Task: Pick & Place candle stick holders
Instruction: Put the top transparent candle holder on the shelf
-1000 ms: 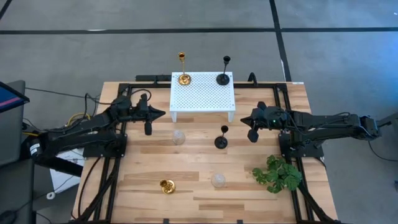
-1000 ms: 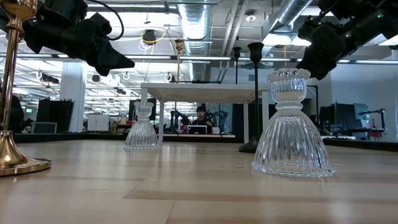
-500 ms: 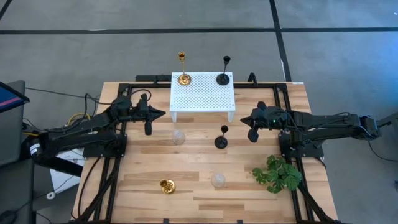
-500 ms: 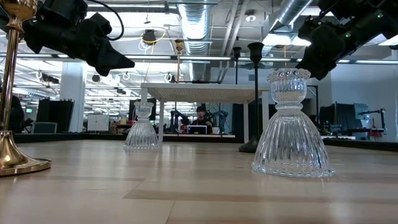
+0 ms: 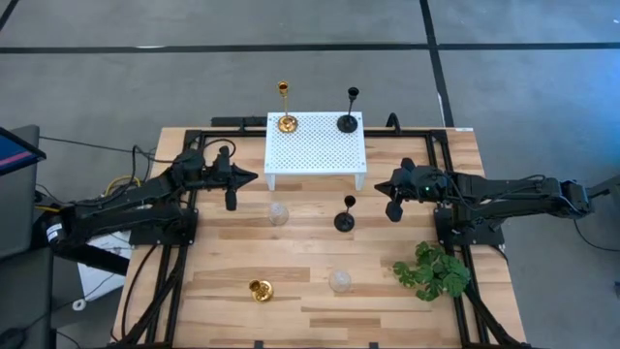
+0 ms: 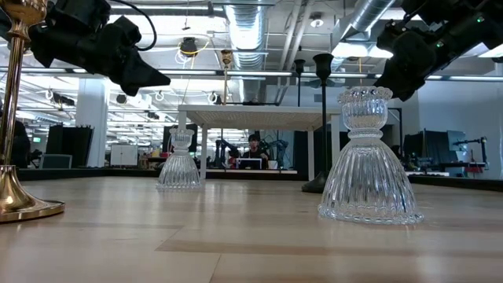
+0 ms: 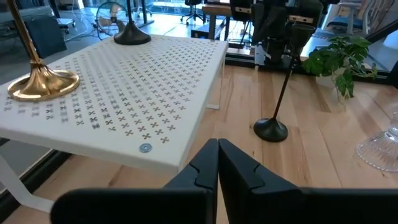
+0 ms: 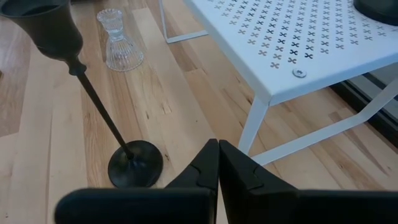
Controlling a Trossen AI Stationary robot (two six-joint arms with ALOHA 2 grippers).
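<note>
Pale wood planks make up the counter [image 5: 310,281] in the high view, with a white perforated platform [image 5: 316,147] at its far edge. On the platform stand a tall gold holder [image 5: 286,122] at the left corner and a tall black holder [image 5: 348,121] at the right. Just in front of the platform, on the wood, stands a second black holder [image 5: 344,220], with a clear glass holder [image 5: 279,213] to its left. Nearer the front stand a tall gold holder [image 5: 260,289] and another glass holder [image 5: 339,282], and a green plant [image 5: 432,270] sits at the right. The left end effector [image 5: 232,200] hangs off the platform's left front corner; the right end effector [image 5: 392,210] hangs beside the black holder on the wood, not touching it.

The low view shows the near glass holder [image 6: 369,161] large at the right, the far one [image 6: 180,161] in front of the platform, and a gold base [image 6: 20,196] at the left edge.

In the left wrist view, the left end effector's fingers [image 7: 239,168] are pressed together and hold nothing.

In the right wrist view, the right end effector's fingers [image 8: 239,168] are likewise closed and empty, to the right of the black holder's base [image 8: 135,163].
</note>
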